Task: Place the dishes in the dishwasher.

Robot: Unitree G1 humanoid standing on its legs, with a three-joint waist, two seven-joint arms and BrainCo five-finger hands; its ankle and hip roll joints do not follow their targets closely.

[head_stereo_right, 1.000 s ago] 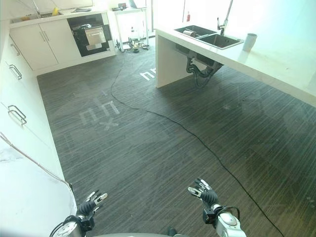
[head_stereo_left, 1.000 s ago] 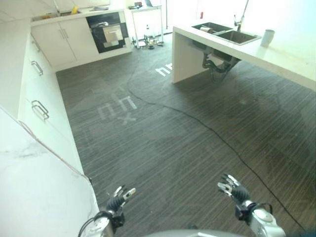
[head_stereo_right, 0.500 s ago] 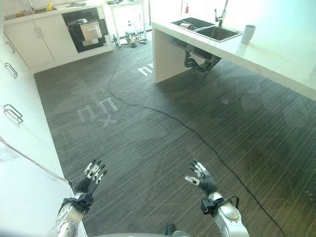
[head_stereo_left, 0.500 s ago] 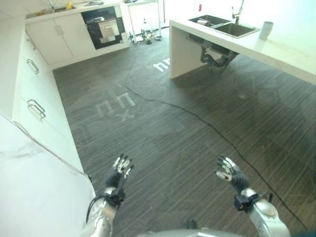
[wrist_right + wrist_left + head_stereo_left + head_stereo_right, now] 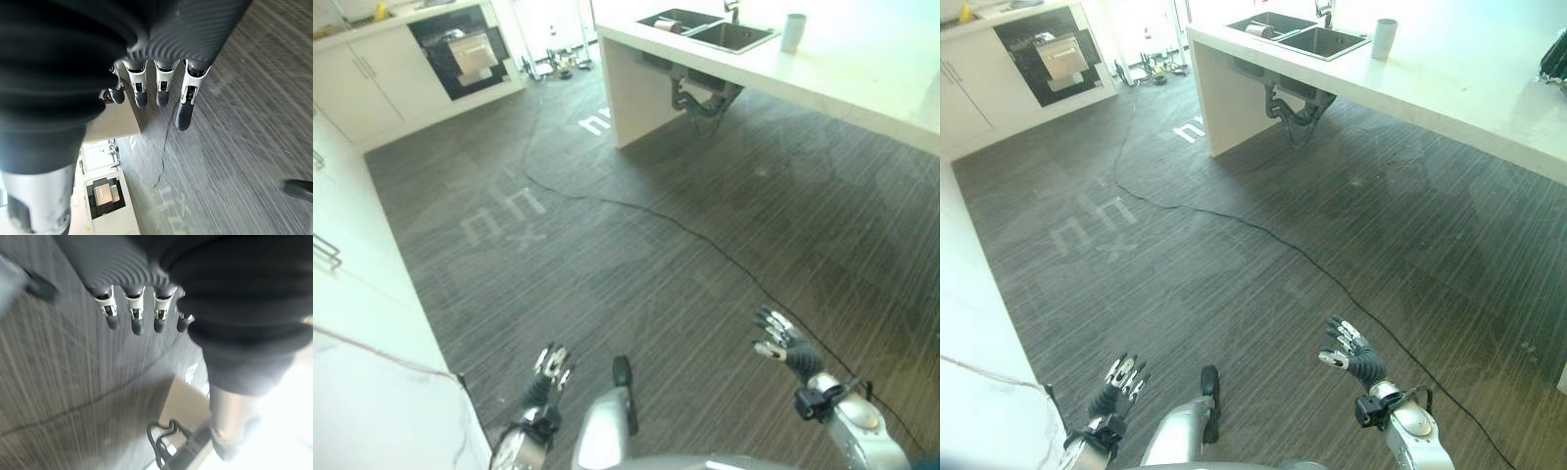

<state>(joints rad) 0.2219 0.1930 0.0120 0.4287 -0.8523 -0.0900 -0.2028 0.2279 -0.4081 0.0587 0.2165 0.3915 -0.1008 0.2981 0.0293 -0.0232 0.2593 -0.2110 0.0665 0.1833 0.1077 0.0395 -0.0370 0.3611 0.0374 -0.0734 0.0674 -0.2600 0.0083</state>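
Since the previous frames my view has swung right: the sink [image 5: 1307,37] and cup [image 5: 1384,37] on the worktop [image 5: 1449,88] sit nearer centre, and the open dishwasher [image 5: 1048,59] has slid toward the far left. Left hand [image 5: 1118,384] and right hand [image 5: 1351,352] are at about the same height. Both sets of fingers are spread, holding nothing. I judge this is still the approach phase; no dish is collected.

Wide dark floor [image 5: 636,255] lay open between the white cabinets [image 5: 352,284] at left and the sink counter [image 5: 862,78] at far right; the dishwasher [image 5: 460,59] stood far left.
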